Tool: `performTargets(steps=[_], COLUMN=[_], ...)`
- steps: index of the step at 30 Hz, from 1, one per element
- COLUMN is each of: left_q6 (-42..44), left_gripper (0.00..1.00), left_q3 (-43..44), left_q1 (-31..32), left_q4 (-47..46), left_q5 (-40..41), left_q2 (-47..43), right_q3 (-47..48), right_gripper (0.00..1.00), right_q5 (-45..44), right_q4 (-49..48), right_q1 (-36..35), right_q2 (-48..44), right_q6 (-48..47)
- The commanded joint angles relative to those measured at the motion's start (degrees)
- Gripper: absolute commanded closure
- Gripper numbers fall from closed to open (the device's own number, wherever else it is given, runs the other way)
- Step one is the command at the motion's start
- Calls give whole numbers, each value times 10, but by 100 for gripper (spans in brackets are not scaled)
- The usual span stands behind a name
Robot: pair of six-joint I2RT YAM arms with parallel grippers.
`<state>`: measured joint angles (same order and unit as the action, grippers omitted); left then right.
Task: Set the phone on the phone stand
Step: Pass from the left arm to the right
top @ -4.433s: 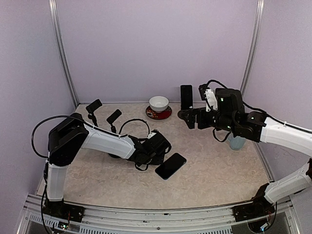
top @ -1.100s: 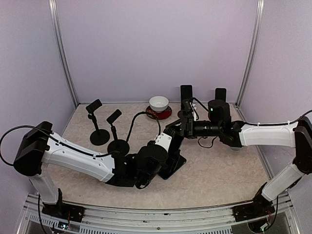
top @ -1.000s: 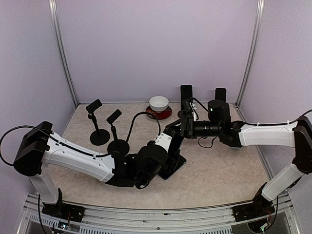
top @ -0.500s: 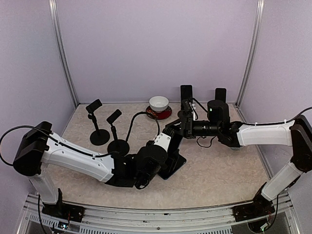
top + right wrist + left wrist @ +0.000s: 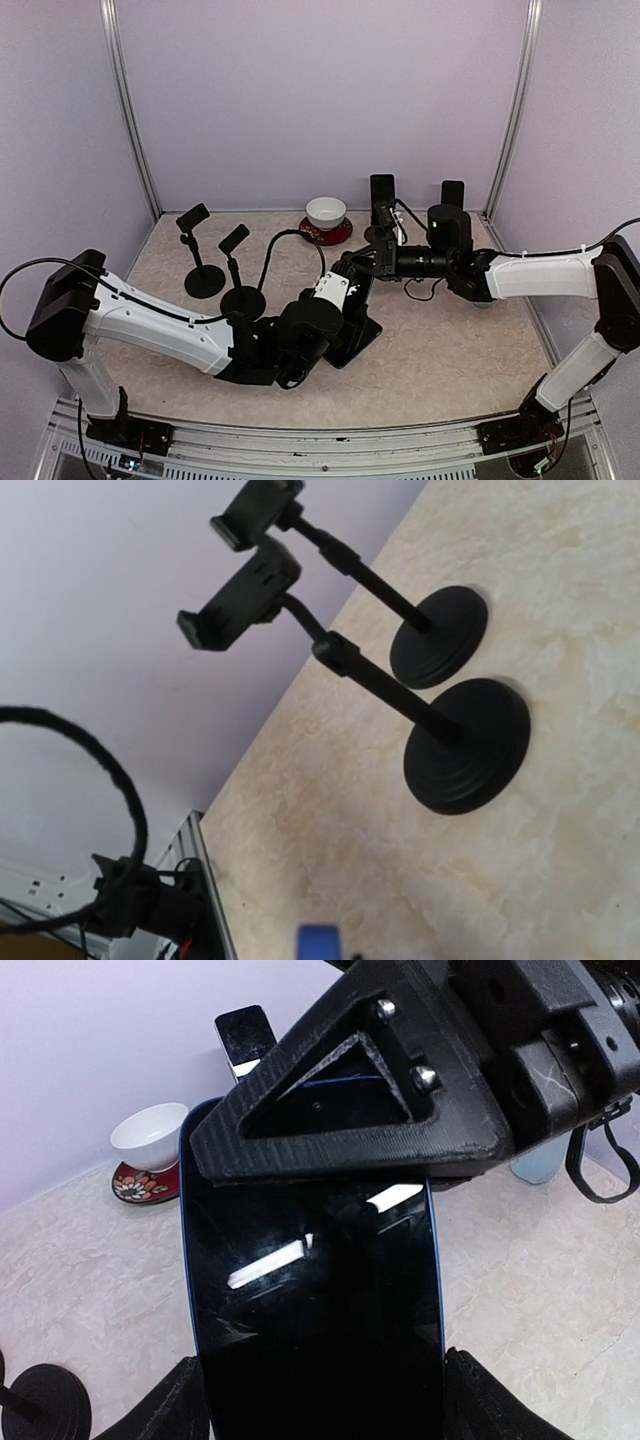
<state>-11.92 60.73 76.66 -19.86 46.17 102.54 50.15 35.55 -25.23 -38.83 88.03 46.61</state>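
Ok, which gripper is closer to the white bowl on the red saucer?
Right. The right gripper grips the top edge of the phone, just in front of the white bowl. The left gripper holds the phone's lower end, farther back toward the robot.

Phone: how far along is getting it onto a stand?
Done: the black, blue-edged phone is gripped across its width by the left gripper. In hand: what looks like a handover, with the right gripper shut on the phone's far end. Left: release by the left gripper, the carry, and seating. The black round-based phone stands have empty cradles.
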Motion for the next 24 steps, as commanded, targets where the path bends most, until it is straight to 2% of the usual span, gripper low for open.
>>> performTargets(steps=[1,3,9,11,24], left_q6=[9,9,6,5,-20], left_gripper=[33,29,6,2,1], left_q3=[3,3,6,7,12], left_q1=[7,8,6,6,-8], left_q4=[-31,-30,-20,-16,24], left_q5=[3,6,10,13,8], left_q2=[-23,-23,-19,-16,-9], right_q3=[-8,-9,-2,1,0], right_gripper=[93,95,96,96,96], right_q5=[18,16,10,9,-7], right_q4=[-13,-13,-7,-2,27], right_q1=[-6,-6,-5,-6,-7], right_q2=[4,2,-7,-13,-59], right_q6=[4,3,0,-4,-42])
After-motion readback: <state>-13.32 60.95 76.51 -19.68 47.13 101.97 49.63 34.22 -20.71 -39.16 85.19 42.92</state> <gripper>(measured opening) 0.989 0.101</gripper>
